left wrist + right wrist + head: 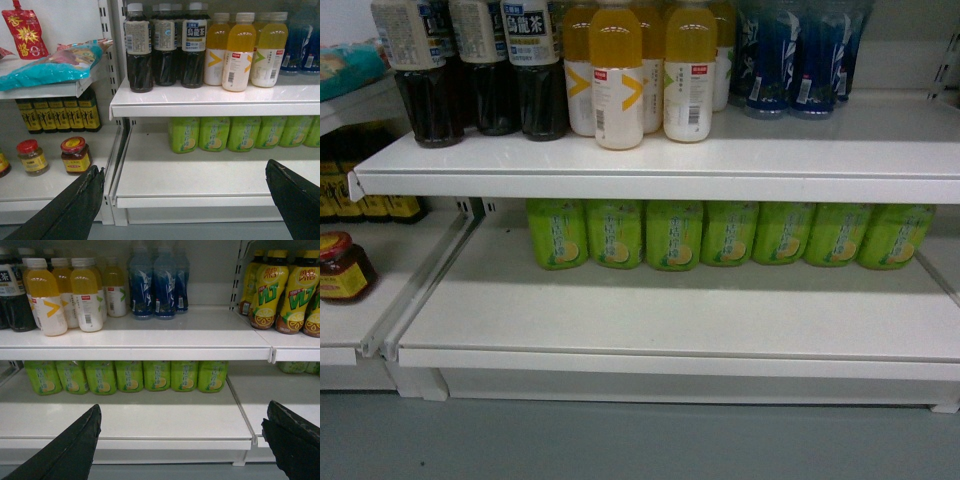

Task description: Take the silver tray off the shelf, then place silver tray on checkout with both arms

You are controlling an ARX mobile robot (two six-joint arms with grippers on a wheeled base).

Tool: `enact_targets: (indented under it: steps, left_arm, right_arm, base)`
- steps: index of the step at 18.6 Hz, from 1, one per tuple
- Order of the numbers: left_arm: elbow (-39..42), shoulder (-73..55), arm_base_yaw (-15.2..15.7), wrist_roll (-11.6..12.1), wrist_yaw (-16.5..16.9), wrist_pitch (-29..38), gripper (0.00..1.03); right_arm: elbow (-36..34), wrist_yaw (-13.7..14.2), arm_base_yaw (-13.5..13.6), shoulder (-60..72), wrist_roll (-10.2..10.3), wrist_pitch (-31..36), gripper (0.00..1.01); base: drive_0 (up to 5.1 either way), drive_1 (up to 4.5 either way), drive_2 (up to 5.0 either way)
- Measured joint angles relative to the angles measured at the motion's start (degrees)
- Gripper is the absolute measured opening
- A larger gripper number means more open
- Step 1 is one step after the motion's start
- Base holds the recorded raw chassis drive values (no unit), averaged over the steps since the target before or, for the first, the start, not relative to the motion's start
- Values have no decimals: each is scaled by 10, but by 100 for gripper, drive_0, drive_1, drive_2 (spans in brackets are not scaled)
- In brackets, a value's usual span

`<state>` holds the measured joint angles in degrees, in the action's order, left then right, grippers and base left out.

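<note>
No silver tray shows in any view, and the checkout is out of view too. The shelf [670, 312] is a long white board with a pale front lip, bare in front of a row of green drink packs. The left wrist view shows my left gripper [182, 167] open, its black fingers [82, 197] wide apart in front of the shelf [200, 176], holding nothing. My right gripper [185, 406] is open the same way before the shelf [150, 421], with one finger [75, 445] at each lower corner. Neither arm appears in the head view.
The upper board [670, 150] carries dark tea bottles [480, 65], orange juice bottles [617, 75] and blue bottles [800, 55]. Jars [75, 155] and snack bags [50, 65] fill the left bay. Yellow-labelled bottles [285, 290] stand in the right bay. Grey floor [640, 440] lies below.
</note>
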<state>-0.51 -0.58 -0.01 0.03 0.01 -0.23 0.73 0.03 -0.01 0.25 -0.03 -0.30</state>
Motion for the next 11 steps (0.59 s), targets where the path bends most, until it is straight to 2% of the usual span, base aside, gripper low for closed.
enact_targets:
  steps: [11]
  left_arm:
    - [0,0,0,0,-1,0,98]
  right_arm:
    - [0,-1,0,0,-1,1,98]
  base:
    - [0,0,0]
